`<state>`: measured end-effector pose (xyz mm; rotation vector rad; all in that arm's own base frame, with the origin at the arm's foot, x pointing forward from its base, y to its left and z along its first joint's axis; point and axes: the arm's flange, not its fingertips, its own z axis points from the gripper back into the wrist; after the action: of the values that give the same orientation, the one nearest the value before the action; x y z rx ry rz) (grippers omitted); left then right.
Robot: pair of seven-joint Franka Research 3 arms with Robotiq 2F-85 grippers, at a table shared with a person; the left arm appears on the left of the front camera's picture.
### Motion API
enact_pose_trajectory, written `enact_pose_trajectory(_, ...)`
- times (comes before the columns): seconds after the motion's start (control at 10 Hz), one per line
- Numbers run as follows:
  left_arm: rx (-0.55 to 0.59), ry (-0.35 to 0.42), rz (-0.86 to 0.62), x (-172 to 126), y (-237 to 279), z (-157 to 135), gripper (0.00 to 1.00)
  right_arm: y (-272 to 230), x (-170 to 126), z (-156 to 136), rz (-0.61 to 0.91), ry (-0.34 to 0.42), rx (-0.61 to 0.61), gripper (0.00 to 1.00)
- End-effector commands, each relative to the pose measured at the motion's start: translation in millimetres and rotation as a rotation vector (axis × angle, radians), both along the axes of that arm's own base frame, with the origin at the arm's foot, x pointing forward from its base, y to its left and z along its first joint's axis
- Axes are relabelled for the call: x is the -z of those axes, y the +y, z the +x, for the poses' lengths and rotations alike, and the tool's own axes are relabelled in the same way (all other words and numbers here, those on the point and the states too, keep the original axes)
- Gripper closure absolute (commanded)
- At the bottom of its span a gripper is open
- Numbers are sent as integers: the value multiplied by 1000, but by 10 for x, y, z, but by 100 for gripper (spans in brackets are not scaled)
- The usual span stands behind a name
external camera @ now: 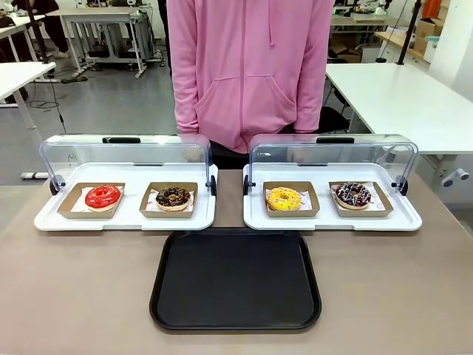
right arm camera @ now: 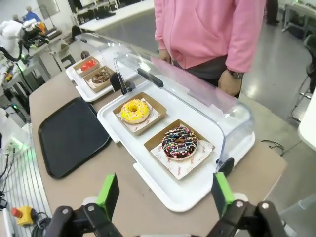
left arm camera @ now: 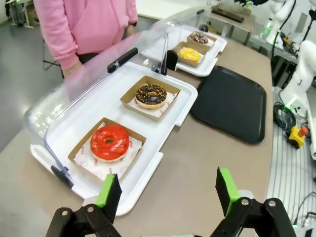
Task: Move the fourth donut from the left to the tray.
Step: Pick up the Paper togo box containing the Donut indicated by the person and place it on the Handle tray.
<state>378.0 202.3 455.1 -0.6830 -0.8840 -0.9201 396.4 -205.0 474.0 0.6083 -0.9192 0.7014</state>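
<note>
On the table (external camera: 74, 296), from left to right: left hand (left arm camera: 167, 190), jaws wide apart and gripping nothing, poised over the table beside the left display tray (external camera: 126, 220). That tray, its clear lid (external camera: 126, 151) tilted back, carries a red donut (external camera: 103, 197) and a crumb-topped chocolate donut (external camera: 173, 197). The black tray (external camera: 235, 310) lies at centre front. The right display tray (external camera: 332, 220) holds a yellow donut (external camera: 284, 198) and, rightmost, the fourth donut (external camera: 352, 194) in its cardboard holder. The right hand (right arm camera: 165, 191) is likewise spread. A person (external camera: 247, 66) in pink stands behind.
</note>
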Motion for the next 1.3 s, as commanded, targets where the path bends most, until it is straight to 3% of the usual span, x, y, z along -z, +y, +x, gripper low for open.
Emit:
enact_pose_trajectory(0.0,23,-30,-13,-29,-9,92,0,13,-53,62,6,-28,-16,0)
enact_pose_trajectory(0.3,-4,-60,-22,12,-22,72,0,6,-49,75,7,-34,-22,0)
enact_pose_trajectory(0.4,19,-14,2,31,-33,79,0,64,-9,70,13,4,-5,0)
enact_pose_trajectory(1.2,19,-14,2,31,-33,79,0,64,-9,70,13,4,-5,0)
